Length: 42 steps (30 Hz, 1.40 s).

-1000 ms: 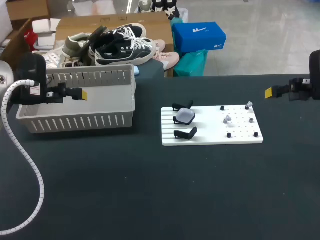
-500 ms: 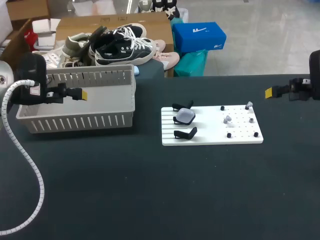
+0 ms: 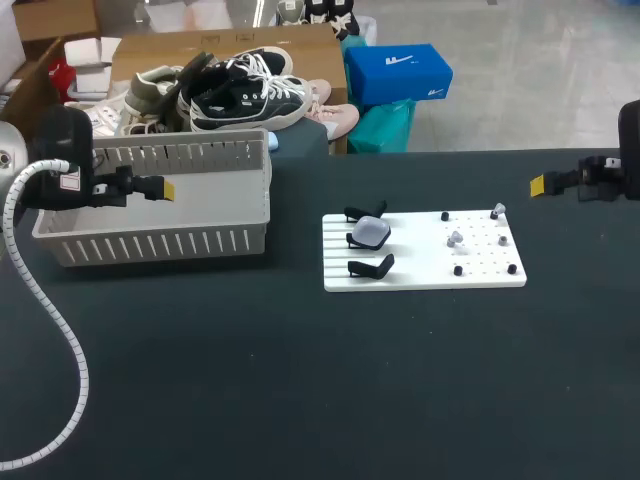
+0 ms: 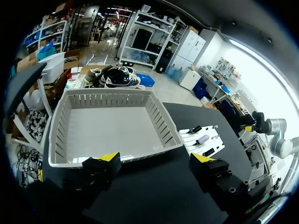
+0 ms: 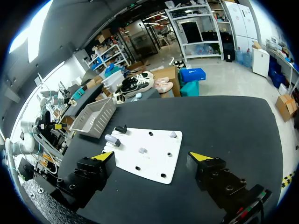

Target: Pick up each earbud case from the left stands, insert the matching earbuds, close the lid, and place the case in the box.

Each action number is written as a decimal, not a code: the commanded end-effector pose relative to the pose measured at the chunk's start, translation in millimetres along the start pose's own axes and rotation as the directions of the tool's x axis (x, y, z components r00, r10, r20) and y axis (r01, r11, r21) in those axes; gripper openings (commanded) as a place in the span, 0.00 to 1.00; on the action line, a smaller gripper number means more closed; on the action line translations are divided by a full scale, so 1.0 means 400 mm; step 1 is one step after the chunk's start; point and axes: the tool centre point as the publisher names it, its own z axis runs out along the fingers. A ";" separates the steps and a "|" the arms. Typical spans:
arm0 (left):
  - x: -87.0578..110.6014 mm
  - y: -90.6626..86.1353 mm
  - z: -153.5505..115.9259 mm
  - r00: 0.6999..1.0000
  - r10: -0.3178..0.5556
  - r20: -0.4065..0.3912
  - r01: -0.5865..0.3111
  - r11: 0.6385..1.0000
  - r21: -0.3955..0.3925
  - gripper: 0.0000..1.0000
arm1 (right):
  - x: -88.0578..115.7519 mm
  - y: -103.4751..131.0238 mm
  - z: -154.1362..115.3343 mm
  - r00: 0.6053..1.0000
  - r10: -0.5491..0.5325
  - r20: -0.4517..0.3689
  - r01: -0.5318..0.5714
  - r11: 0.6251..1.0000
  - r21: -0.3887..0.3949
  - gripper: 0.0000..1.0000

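Nothing has moved since a second ago: both arms, the board and the case lie just where they were.

Counted, there is one white board [image 3: 420, 268] near the middle of the dark table [image 3: 300, 380]. On its left part stand three black stands [image 3: 371, 266]. One pale earbud case [image 3: 371, 231] rests on the middle stand, while the two others carry nothing. On the board's right part sit two small pale earbuds [image 3: 455, 239] among four black pegs [image 3: 458, 270]. One slatted grey box [image 3: 150, 245] stands at the table's far left, well apart from the board.

The left gripper [image 4: 155, 158] hangs above the near wall of the box, its fingers spread wide and holding nothing. The right gripper [image 5: 152, 156] hangs near the table's right edge, well apart from the board, and it too is wide and holds nothing.

Hard to make out:
- From the head view each gripper shows only one yellow tip, and the right arm is cut off at the view's edge.
- The earbuds are too small to tell their shape, or which fits the case.
- Whether the case's lid is up or down cannot be told.
- From the right wrist view, the nearest stand is lost behind that gripper's own finger.

A white coiled cable [image 3: 60, 340] trails from the left arm over the table's left side.
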 end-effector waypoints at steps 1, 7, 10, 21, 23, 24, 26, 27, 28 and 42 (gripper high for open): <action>-0.002 0.000 -0.001 1.000 0.000 -0.004 0.000 1.000 0.000 1.00 | 0.000 -0.002 -0.001 1.000 -0.001 -0.001 0.001 1.000 -0.004 1.00; -0.002 0.000 -0.001 1.000 0.000 -0.004 0.000 1.000 0.000 1.00 | 0.000 -0.002 -0.001 1.000 -0.001 -0.001 0.001 1.000 -0.004 1.00; -0.002 0.000 -0.001 1.000 0.000 -0.004 0.000 1.000 0.000 1.00 | 0.000 -0.002 -0.001 1.000 -0.001 -0.001 0.001 1.000 -0.004 1.00; 0.008 -0.051 0.134 0.927 0.354 -0.122 -0.337 0.931 0.139 1.00 | 0.000 -0.002 -0.001 1.000 -0.001 -0.001 0.001 1.000 -0.004 1.00; 0.002 -0.068 0.158 0.904 0.407 -0.133 -0.389 0.910 0.142 1.00 | 0.000 -0.002 -0.001 1.000 -0.001 -0.001 0.001 1.000 -0.004 1.00; -0.002 -0.080 0.168 0.888 0.440 -0.135 -0.417 0.893 0.169 1.00 | 0.000 -0.002 -0.001 1.000 -0.001 -0.001 0.001 1.000 -0.004 1.00; -0.002 -0.109 0.190 0.855 0.504 -0.121 -0.479 0.858 0.184 1.00 | 0.000 -0.002 -0.001 1.000 -0.001 -0.001 0.001 1.000 -0.004 1.00; -0.004 -0.120 0.198 0.831 0.541 -0.126 -0.516 0.836 0.185 1.00 | 0.000 -0.002 -0.001 1.000 -0.001 -0.001 0.001 1.000 -0.004 1.00; -0.004 -0.131 0.208 0.817 0.563 -0.127 -0.540 0.823 0.178 1.00 | 0.000 -0.002 -0.001 1.000 -0.001 -0.001 0.001 1.000 -0.004 1.00; 0.058 -0.294 0.294 0.564 0.824 -0.054 -0.798 0.561 0.222 1.00 | 0.000 -0.002 -0.001 1.000 -0.001 -0.001 0.001 1.000 -0.004 1.00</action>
